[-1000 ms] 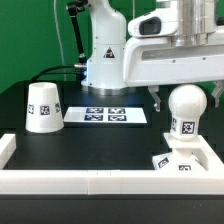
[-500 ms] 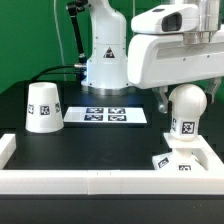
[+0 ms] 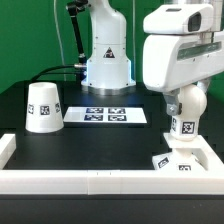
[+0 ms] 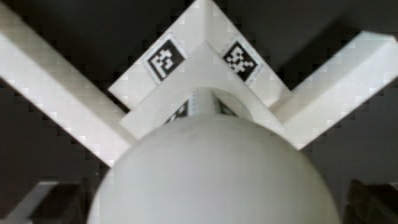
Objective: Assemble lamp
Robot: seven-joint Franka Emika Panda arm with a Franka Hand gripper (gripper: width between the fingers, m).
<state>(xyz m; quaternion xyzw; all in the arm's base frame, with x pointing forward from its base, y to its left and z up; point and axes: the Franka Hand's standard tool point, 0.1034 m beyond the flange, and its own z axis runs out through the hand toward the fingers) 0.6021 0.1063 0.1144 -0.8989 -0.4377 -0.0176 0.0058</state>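
Black table top [image 3: 100,140] is what I see first, with a green wall behind it. Along the near edge and round the corner runs a low white fence [image 3: 90,182]. At the back stands the big shiny white robot arm [image 3: 105,50]. Its thick white head hangs right over the matte white ball-shaped bulb [image 3: 190,112].

The two-finger claw [image 3: 176,95] is down at the top of the bulb. I can see its dark fingers on both sides of the ball. The claw is open, not holding the bulb.

The bulb stands upright on the small flat square white base [image 3: 170,163]. The base lies in the corner of the fence on the exterior view's right. Both wear black-and-white square tags. The wrist view looks down on the round bulb, with the base under it, tucked in where two fence pieces meet.

The cup-sized tapered white shade [image 3: 44,107] stands on the table on the exterior view's left, wide end down, well apart from the bulb. Between them, near the arm's foot, lies the thin flat white marker board [image 3: 108,115] with its black tags.
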